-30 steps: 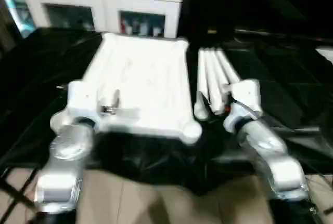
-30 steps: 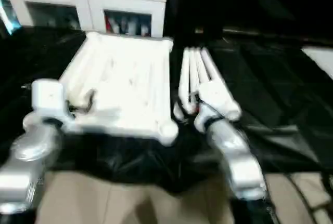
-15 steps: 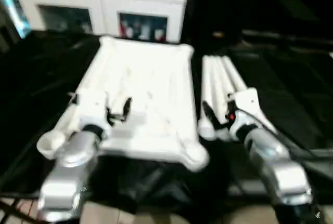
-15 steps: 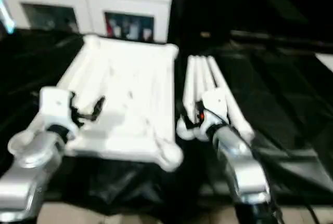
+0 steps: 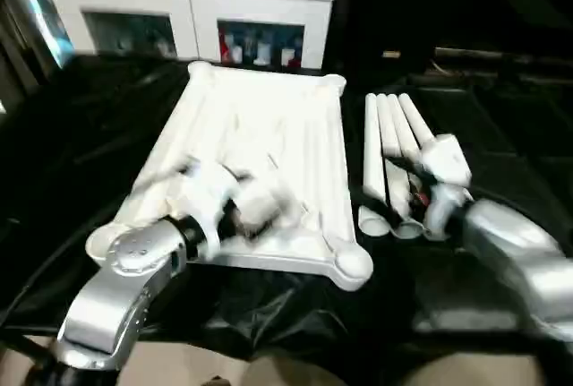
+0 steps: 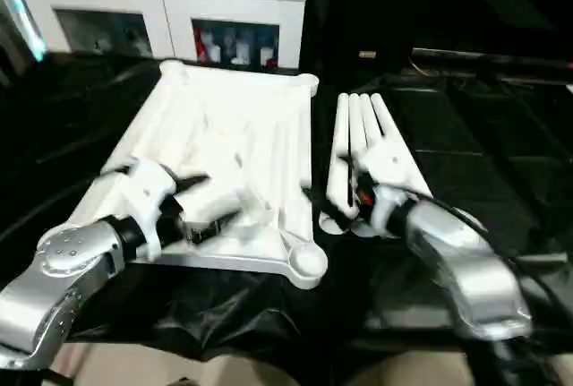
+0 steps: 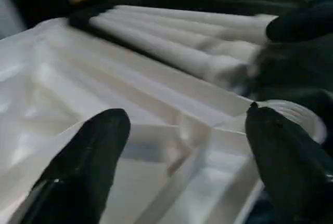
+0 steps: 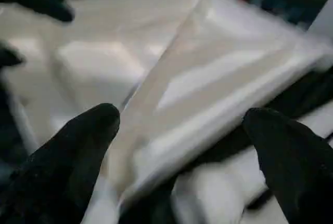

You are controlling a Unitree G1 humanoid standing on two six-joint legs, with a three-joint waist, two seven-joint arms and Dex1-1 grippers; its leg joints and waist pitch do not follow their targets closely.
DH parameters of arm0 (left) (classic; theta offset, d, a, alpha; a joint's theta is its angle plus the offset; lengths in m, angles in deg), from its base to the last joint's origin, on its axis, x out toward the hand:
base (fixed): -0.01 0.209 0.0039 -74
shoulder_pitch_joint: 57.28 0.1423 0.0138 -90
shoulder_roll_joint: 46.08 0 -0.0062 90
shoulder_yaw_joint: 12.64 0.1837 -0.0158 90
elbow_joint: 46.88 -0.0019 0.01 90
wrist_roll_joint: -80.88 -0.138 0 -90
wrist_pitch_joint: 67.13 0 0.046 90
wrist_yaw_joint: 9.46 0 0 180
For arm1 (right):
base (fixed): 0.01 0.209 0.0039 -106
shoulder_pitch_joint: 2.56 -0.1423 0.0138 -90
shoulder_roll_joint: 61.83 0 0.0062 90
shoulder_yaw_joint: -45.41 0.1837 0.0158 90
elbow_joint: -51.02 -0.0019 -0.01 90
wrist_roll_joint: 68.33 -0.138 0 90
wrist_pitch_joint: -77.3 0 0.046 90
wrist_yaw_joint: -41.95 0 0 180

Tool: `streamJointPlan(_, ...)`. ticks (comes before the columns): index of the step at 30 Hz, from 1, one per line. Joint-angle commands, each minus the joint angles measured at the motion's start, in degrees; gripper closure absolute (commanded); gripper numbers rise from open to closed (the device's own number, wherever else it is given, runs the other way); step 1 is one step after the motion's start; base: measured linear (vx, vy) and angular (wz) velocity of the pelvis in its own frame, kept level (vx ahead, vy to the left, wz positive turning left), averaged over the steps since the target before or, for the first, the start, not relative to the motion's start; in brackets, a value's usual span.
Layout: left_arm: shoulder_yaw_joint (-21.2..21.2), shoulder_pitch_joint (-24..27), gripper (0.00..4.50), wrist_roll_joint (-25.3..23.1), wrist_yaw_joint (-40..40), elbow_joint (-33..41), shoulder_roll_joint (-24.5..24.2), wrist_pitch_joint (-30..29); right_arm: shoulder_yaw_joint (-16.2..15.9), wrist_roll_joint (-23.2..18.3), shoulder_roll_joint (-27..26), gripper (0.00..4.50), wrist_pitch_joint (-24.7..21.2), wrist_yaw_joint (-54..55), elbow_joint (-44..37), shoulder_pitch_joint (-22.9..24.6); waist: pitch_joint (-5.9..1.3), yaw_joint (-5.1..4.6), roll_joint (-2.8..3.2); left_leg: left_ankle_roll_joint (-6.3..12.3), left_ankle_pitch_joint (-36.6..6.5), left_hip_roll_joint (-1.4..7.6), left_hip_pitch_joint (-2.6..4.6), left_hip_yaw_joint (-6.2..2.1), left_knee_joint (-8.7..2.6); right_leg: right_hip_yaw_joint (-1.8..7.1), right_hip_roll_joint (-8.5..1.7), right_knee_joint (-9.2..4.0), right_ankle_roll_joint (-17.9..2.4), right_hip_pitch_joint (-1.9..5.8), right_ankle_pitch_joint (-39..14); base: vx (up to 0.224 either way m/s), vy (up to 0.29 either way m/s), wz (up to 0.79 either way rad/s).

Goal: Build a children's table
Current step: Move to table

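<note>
**Both grippers spread wide over the upturned tabletop and legs**

A white ribbed tabletop (image 5: 269,149) lies underside up on black cloth (image 5: 81,162). The left gripper (image 7: 187,130), blurred from above, hangs over its near edge with fingers wide apart, a corner socket (image 7: 291,117) beyond one fingertip. Four white legs (image 5: 389,167) lie bundled beside it. The right gripper (image 8: 182,125), fingers spread wide and holding nothing, hangs over their near ends.

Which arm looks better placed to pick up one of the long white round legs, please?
Probably the right: its hand hangs open at the near ends of the long white round legs, while the left hand is over the white plastic tabletop.
</note>
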Motion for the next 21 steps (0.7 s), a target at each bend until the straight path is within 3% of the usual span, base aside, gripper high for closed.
streamJointPlan(1, 2.5, -2.5, 0.76, 2.0, 6.4, -0.7, -1.3, 0.2, -0.5, -1.7, 2.7, 0.0, -1.9, -2.2, -3.2, 1.0, -2.53, 0.0, 1.78, -0.92, -14.9, 4.18, 0.64, -1.94, -5.41, 3.34, -5.11, -6.19, -10.9, 0.99, -16.6, 0.0, 0.0, 0.0)
streamJointPlan(2, 2.7, -2.6, 0.76, 2.2, 6.8, -0.8, -1.4, 0.2, -0.5, -1.7, 2.9, 0.0, -2.0, -2.4, -3.4, 1.2, -2.57, -0.39, 0.77, -0.61, -14.7, 4.3, 0.29, -1.84, -5.43, 3.12, -4.9, -6.08, -11.6, 1.24, -14.7, 0.0, 0.0, 0.0)
streamJointPlan(4, 5.6, -4.7, 0.92, 1.0, 9.3, -3.4, -1.9, 0.2, -1.0, -1.7, 4.9, 0.0, -2.4, -3.7, -5.0, 3.0, -2.61, -0.43, 0.65, 0.55, -12.8, 4.03, 0.04, -1.6, -5.23, 3.06, -4.74, -6.1, -11.7, 1.33, -13.8, 0.0, 0.0, 0.0)
streamJointPlan(6, 7.4, -5.9, 1.09, -0.1, 10.4, -5.0, -2.2, 0.7, -1.2, -1.8, 5.9, 0.0, -2.6, -4.8, -5.9, 3.9, -2.8, -0.51, 0.83, 1.72, -10.2, 4.0, -0.2, -1.5, -4.98, 3.05, -4.95, -5.98, -12.3, 1.44, -12.9, 0.0, 0.0, 0.0)
streamJointPlan(9, 12.7, -8.9, 1.25, -4.7, 13.1, -10.9, -3.5, 3.9, -2.4, -0.9, 7.5, 0.0, -3.1, -6.3, -7.0, 5.0, -3.32, -0.59, 0.61, 3.09, -6.6, 4.13, -0.36, -1.31, -4.63, 2.94, -4.85, -5.73, -12.0, 1.44, -10.4, 0.0, 0.0, 0.0)
streamJointPlan(12, 13.5, -9.7, 1.54, -6.0, 14.3, -13.3, -3.6, 5.4, -2.6, -1.4, 7.4, 0.0, -4.5, -6.5, -7.4, 4.3, -3.74, -0.92, 1.65, 3.75, -5.4, 4.34, -0.25, -1.36, -4.47, 2.76, -4.8, -5.16, -14.2, 1.29, -4.0, 0.0, 0.0, 0.0)
streamJointPlan(14, 13.8, -10.0, 1.67, -6.1, 15.6, -14.2, -3.8, 5.3, -3.2, -2.8, 7.5, 0.0, -5.6, -7.0, -8.4, 3.6, -3.73, -1.01, 1.64, 4.56, -4.5, 4.4, -0.33, -1.36, -4.58, 2.64, -4.68, -4.87, -15.5, 1.32, 0.2, 0.0, 0.0, 0.0)
streamJointPlan(16, 14.0, -10.1, 1.88, -6.1, 16.0, -14.4, -4.0, 5.1, -3.6, -4.0, 7.6, 0.0, -6.3, -7.8, -9.0, 3.2, -3.67, -0.99, 1.49, 4.77, -5.5, 4.48, -0.26, -1.28, -4.61, 2.63, -4.81, -4.86, -16.1, 1.39, 0.1, 0.0, 0.0, 0.0)
streamJointPlan(17, 14.1, -10.2, 1.88, -6.2, 16.0, -14.4, -4.0, 5.1, -3.7, -4.6, 7.7, 0.0, -6.4, -8.4, -9.3, 3.0, -3.59, -0.93, 1.13, 5.0, -5.8, 4.44, -0.32, -1.22, -4.59, 2.69, -4.95, -4.88, -16.3, 1.52, -0.7, 0.0, 0.0, 0.0)
streamJointPlan(19, 14.5, -10.6, 2.09, -6.7, 16.1, -15.1, -4.5, 5.4, -3.9, -5.3, 8.2, 0.0, -6.7, -9.6, -9.7, 2.8, -3.42, -0.83, 1.27, 4.77, -6.6, 4.59, -0.22, -1.17, -4.66, 2.73, -5.01, -5.12, -16.2, 1.37, -2.6, 0.0, 0.0, 0.0)
streamJointPlan(21, 15.9, -11.4, 2.1, -7.9, 17.1, -17.2, -5.5, 6.7, -4.6, -5.1, 9.4, 0.0, -6.8, -11.2, -9.7, 2.3, -3.34, -0.72, 0.99, 4.42, -7.2, 4.57, -0.17, -1.1, -4.71, 2.76, -4.94, -5.27, -15.9, 1.31, -4.3, 0.0, 0.0, 0.0)
